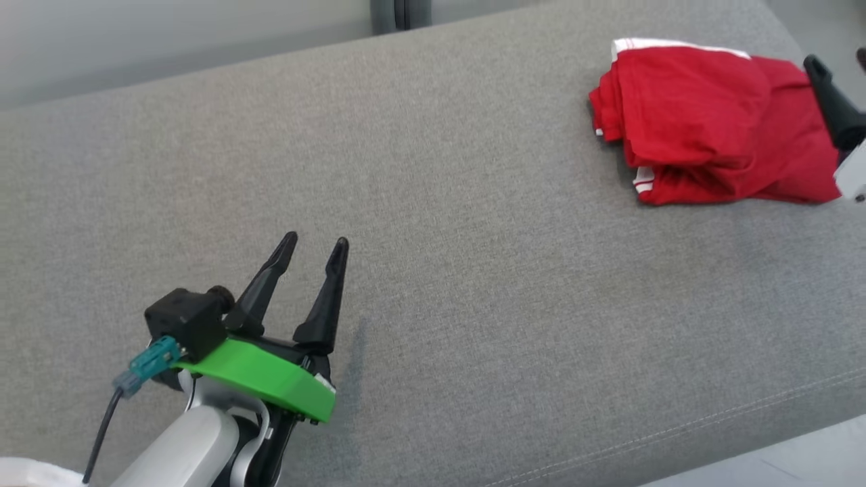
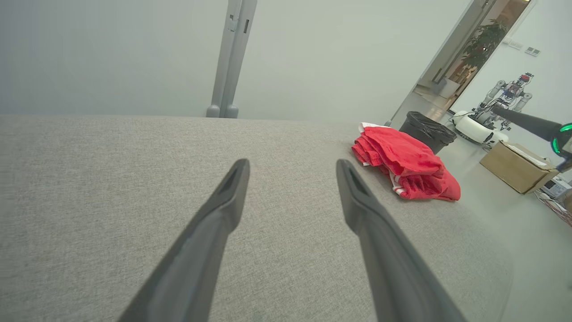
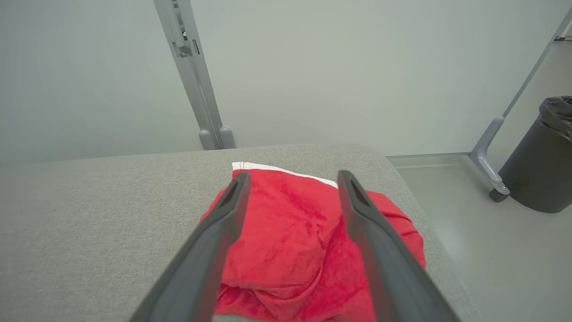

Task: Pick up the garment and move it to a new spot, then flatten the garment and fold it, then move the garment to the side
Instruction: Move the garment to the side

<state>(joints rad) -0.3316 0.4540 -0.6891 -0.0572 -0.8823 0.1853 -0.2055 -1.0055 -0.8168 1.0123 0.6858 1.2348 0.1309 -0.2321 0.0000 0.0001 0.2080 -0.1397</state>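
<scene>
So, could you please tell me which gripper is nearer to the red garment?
Right. The right gripper is open at the right edge of the red garment, not gripping it; the left gripper is open far to the garment's left, above the grey cushion.

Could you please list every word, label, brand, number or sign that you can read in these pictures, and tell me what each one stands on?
There is no readable text in any view.
red garment: white trim, no print or label showing.
cardboard box: a pale sheet lies on top, too small and blurred to read.
wall plates: too small to tell whether they carry any marking.
</scene>
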